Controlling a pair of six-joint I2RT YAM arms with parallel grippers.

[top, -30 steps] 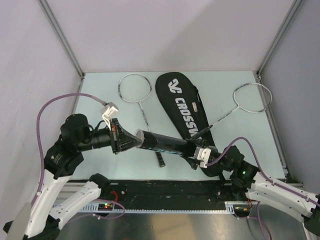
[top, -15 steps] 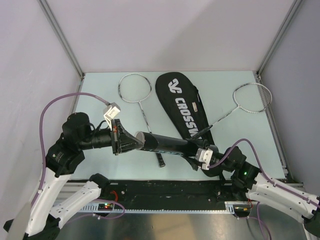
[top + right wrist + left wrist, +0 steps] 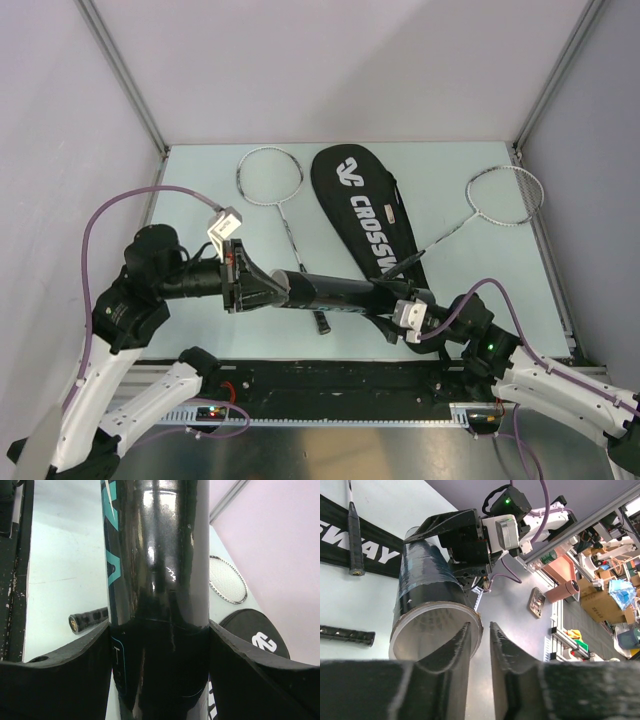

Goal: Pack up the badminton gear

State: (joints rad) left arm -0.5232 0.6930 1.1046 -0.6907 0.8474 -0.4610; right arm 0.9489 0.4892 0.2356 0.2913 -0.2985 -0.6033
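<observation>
The black tube (image 3: 335, 292) hangs tilted, its open end higher, above the table's near part. My right gripper (image 3: 392, 305) is shut on its closed end; the wrist view shows both pads pressed on the tube (image 3: 160, 580). My left gripper (image 3: 275, 290) is at the tube's open mouth (image 3: 427, 630), jaws drawn nearly together with a thin gap and nothing between them; one finger overlaps the mouth. The black CROSSWAY bag (image 3: 365, 210) lies flat in the middle. One silver racquet (image 3: 270, 178) lies left of it, the other (image 3: 505, 195) right, its handle on the bag. No shuttlecock shows.
The left racquet's black handle (image 3: 318, 320) lies on the table under the tube. Grey walls and metal posts (image 3: 125, 80) close in the left, back and right sides. The table's near edge is a black rail (image 3: 330, 385).
My left gripper is still at the tube's mouth. The tube and my right gripper have barely moved.
</observation>
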